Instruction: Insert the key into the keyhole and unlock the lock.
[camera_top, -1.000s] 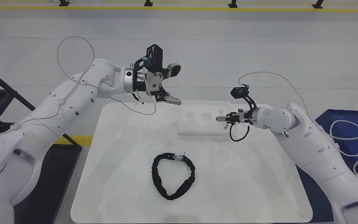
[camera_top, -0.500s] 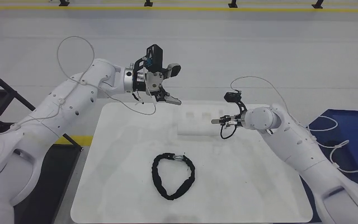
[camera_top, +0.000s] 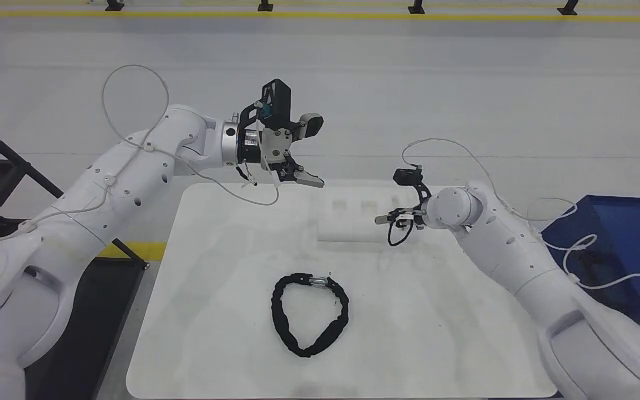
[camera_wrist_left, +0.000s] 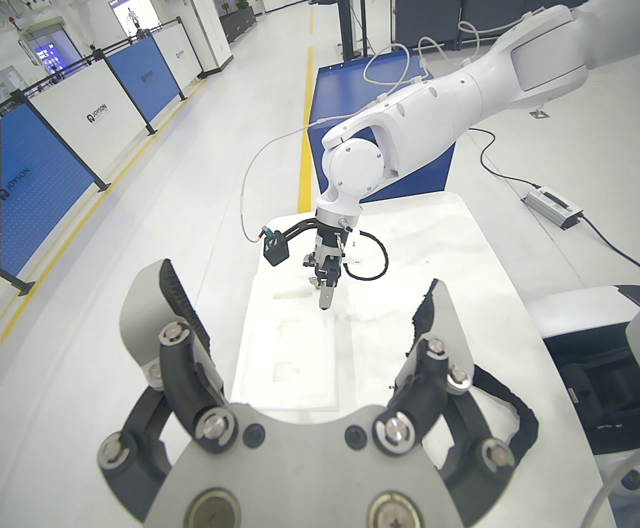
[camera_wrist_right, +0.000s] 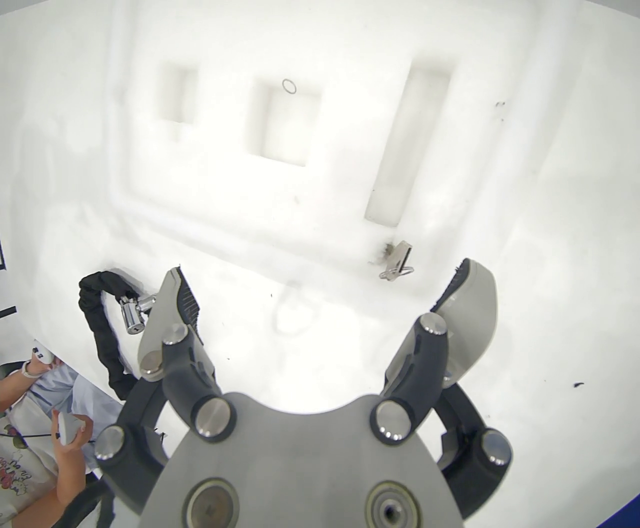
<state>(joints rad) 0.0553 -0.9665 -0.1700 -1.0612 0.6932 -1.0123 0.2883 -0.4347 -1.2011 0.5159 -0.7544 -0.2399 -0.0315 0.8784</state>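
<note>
The right fingers are spread wide with nothing between them. Their tips hang over a white foam block, clear of it. The key is a small silvery one on a ring. It stands upright, stuck in the foam, just ahead of one fingertip, nearer that finger than the other and touching neither. It sits just past the end of the long slot cut in the block. Two squarer recesses lie farther out from the fingers.

Beyond the outer side of the other right finger is the lock, a short silver cylinder. It joins the ends of a black-sleeved chain. In the top view the chain loop lies on the white surface. It is well apart from the right fingers and nearer the robot than the foam block.

The left fingers are also wide open and hold nothing. In the top view they are at the far edge of the surface, beside the other end of the foam block, apart from the key and from the lock. Between their tips, farther off, the left wrist view shows the right arm's fingers pointing down at the block.
</note>
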